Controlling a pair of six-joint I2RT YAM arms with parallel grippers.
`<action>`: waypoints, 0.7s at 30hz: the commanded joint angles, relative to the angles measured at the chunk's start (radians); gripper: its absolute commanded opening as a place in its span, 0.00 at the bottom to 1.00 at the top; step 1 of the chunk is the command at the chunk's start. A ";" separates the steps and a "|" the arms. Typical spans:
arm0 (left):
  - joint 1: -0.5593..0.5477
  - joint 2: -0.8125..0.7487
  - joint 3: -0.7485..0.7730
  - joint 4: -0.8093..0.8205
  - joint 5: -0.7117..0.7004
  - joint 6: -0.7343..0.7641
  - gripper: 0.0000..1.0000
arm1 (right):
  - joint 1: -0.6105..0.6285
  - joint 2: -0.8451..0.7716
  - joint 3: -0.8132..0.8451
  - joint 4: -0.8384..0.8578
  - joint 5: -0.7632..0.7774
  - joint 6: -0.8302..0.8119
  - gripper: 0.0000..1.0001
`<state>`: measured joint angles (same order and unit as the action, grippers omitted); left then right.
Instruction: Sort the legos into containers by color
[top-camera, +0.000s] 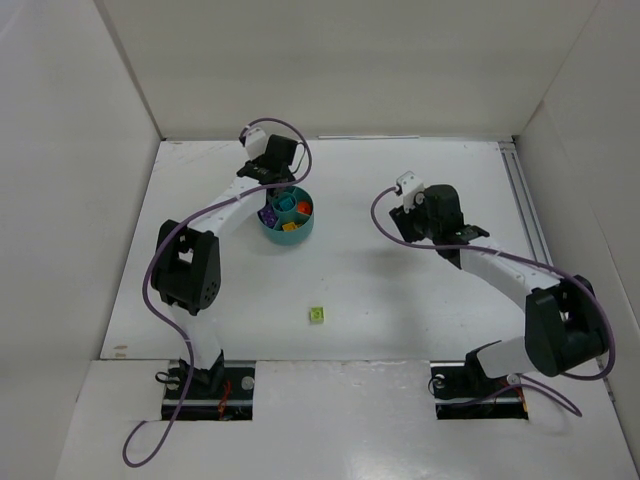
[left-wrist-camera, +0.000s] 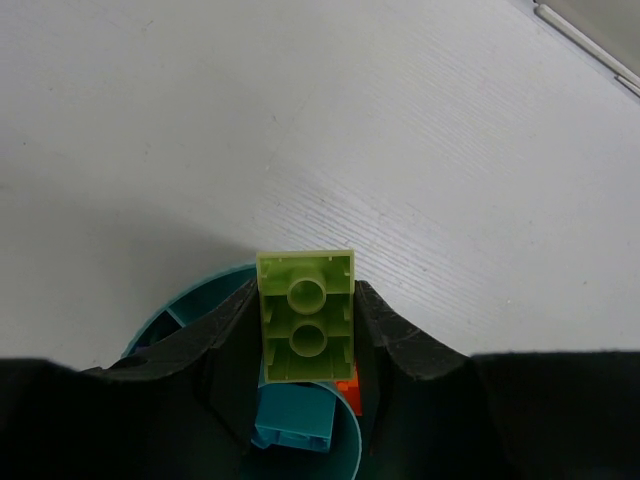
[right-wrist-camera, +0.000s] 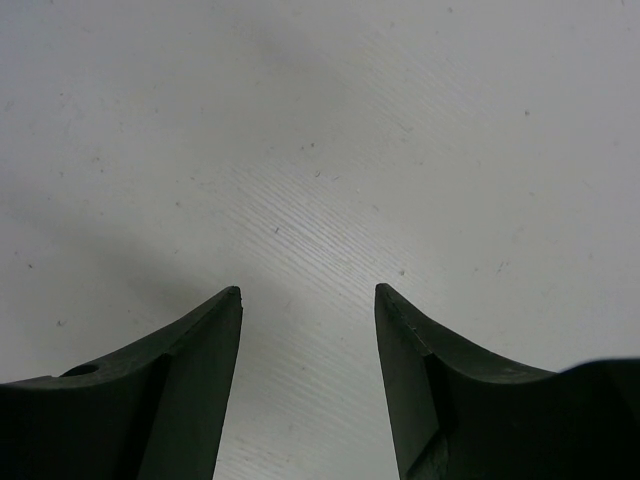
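Top external: dish (top-camera: 286, 239) holds purple, yellow, orange, teal legos (top-camera: 268, 214). On left wrist, left pincer (left-wrist-camera: 305, 300) clamps lime lego (left-wrist-camera: 306, 325) over dish, not yet dropped. One stray lego (top-camera: 317, 314), also lime, lies on desk (top-camera: 420, 320), well apart. Idle right pincer (right-wrist-camera: 308, 300) wide, empty.

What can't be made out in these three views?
- Top view: the wrist hides the left tool and its lime brick; bricks in the dish are too small to count.
- Left wrist: fingers and the bottom edge hide most of the dish.
- Right wrist: only the right tool and table; no dish.
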<state>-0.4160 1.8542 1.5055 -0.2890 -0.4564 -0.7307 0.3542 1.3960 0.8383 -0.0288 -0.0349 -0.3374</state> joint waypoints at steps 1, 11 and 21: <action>0.006 -0.012 0.036 -0.022 -0.033 -0.021 0.28 | -0.006 0.009 0.039 0.044 -0.019 -0.006 0.61; 0.006 -0.042 0.005 -0.035 -0.024 -0.012 0.56 | -0.006 -0.002 0.039 0.053 -0.028 -0.006 0.61; 0.006 -0.073 -0.025 -0.044 -0.033 -0.021 0.59 | -0.006 -0.022 0.021 0.053 -0.037 -0.028 0.61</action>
<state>-0.4160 1.8526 1.4979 -0.3233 -0.4652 -0.7452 0.3538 1.4082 0.8387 -0.0284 -0.0498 -0.3470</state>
